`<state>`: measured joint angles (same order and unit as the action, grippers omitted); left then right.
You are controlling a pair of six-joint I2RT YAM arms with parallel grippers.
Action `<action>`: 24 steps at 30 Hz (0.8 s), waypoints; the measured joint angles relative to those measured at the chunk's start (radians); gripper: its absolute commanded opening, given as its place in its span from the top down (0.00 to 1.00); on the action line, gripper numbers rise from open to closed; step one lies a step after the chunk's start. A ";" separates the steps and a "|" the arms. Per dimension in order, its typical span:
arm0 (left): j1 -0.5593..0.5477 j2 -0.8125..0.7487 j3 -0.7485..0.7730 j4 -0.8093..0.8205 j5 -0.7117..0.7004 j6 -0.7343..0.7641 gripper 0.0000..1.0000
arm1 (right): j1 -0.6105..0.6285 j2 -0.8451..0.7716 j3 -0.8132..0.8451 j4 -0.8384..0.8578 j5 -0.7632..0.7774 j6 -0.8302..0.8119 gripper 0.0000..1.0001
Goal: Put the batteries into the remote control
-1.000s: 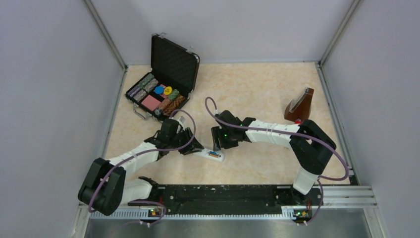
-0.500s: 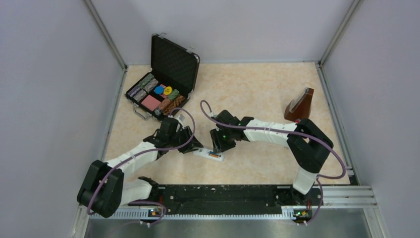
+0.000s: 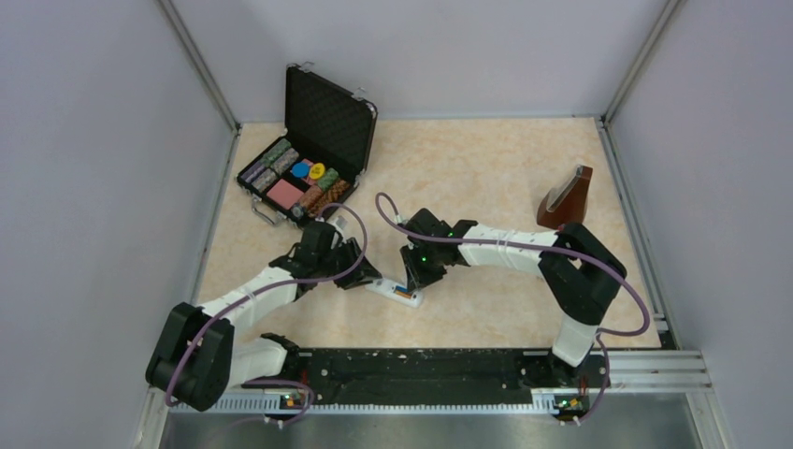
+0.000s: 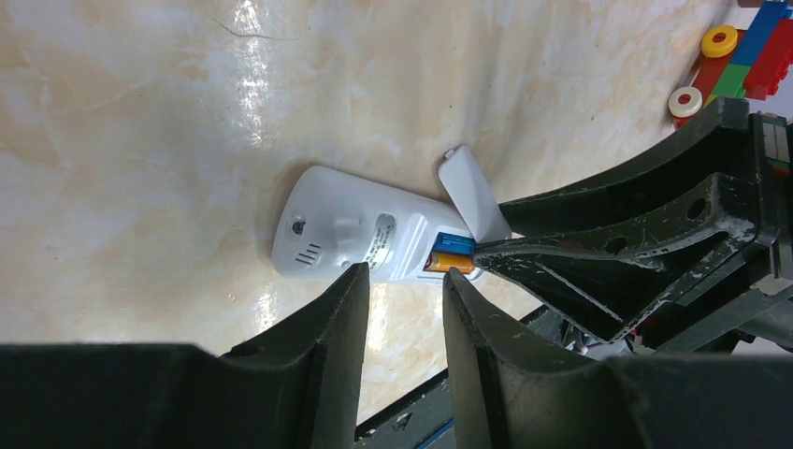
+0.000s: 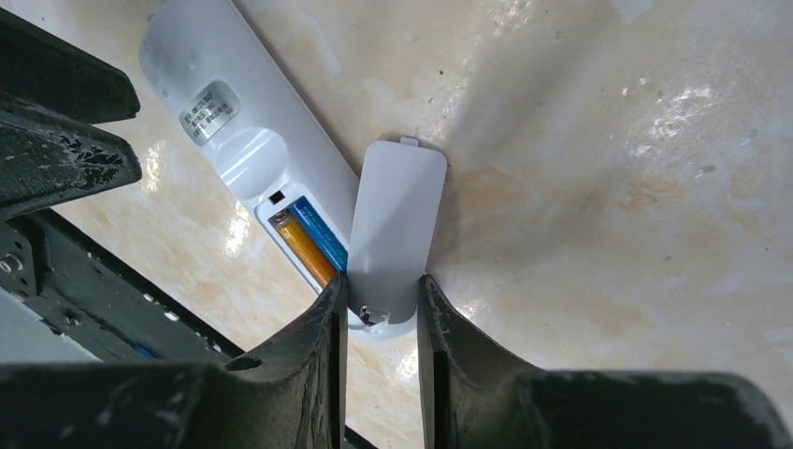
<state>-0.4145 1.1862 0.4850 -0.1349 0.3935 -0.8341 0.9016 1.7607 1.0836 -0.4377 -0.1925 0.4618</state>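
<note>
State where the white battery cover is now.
In the right wrist view, the battery cover sits mid-frame, its near end between the fingers of the right pincer, beside the remote control, whose open slot holds both batteries.

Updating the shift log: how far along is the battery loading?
Done: both batteries lie in the remote control slot. In hand: the right gripper pinches the loose white cover beside the slot; the left gripper sits open at the remote's edge. Remaining: likely seating that cover over the compartment.
</note>
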 measured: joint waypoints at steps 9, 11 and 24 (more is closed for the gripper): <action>0.010 -0.009 0.000 -0.002 -0.002 0.007 0.60 | 0.008 0.000 0.013 -0.020 0.039 -0.044 0.84; 0.014 -0.011 0.000 -0.004 -0.002 0.011 0.61 | 0.009 -0.002 0.013 -0.020 0.042 -0.055 0.85; 0.056 -0.037 0.003 -0.037 -0.014 0.026 0.61 | 0.082 -0.159 0.012 -0.023 0.095 -0.236 0.85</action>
<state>-0.3588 1.1496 0.4885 -0.1722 0.3790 -0.8082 0.9833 1.6012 1.0954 -0.4610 -0.0971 0.2256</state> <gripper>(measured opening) 0.394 0.253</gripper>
